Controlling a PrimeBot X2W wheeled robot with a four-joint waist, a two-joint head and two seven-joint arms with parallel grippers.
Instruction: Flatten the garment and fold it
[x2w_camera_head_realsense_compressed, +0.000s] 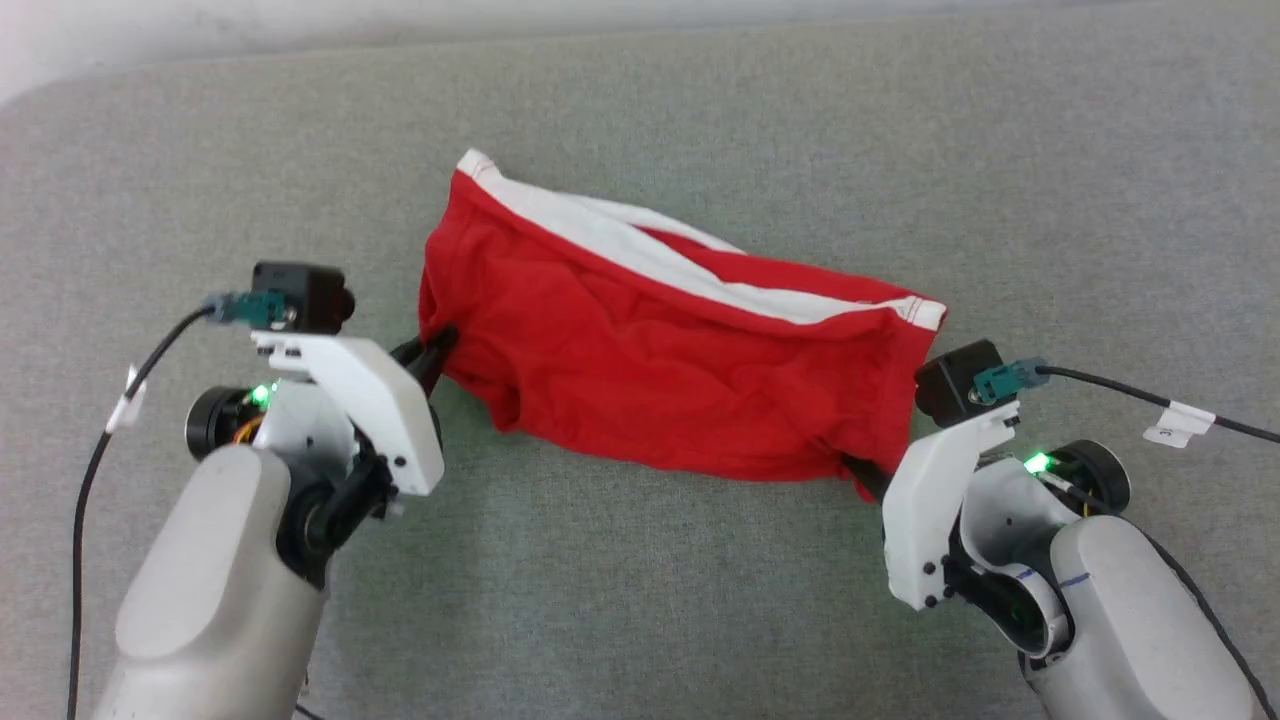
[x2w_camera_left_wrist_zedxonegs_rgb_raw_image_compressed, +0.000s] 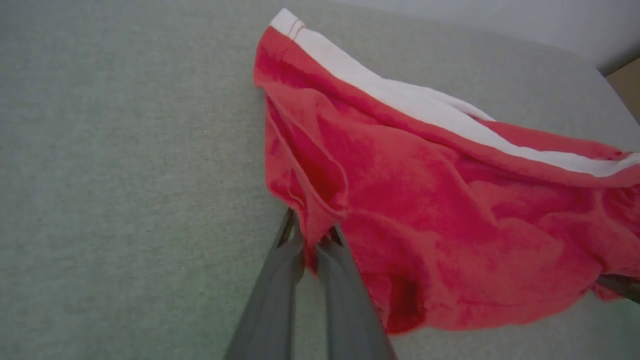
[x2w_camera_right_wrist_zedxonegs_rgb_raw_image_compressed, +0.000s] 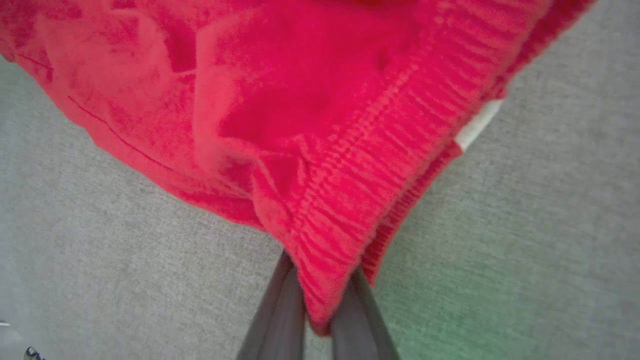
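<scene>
The left gripper (x2w_camera_head_realsense_compressed: 438, 352) pinched the garment (x2w_camera_head_realsense_compressed: 650, 370) at 9 o'clock, the right gripper (x2w_camera_head_realsense_compressed: 860, 470) at 4 o'clock; it lay rumpled, neither flat nor folded

Left arm (x2w_camera_head_realsense_compressed: 215, 560) angled inward, jaws pinched tight, right arm (x2w_camera_head_realsense_compressed: 1125, 600) mirrored, jaws pinched tight

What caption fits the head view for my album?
Both jaws shut on opposite ends of the red shorts over the grey surface.

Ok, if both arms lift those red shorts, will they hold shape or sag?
Probably sag: the red shorts lie creased and slumped. Likely light, as thin cloth bunches in the shut left pincer. The ribbed waistband in the right pincer should resist slipping.
</scene>
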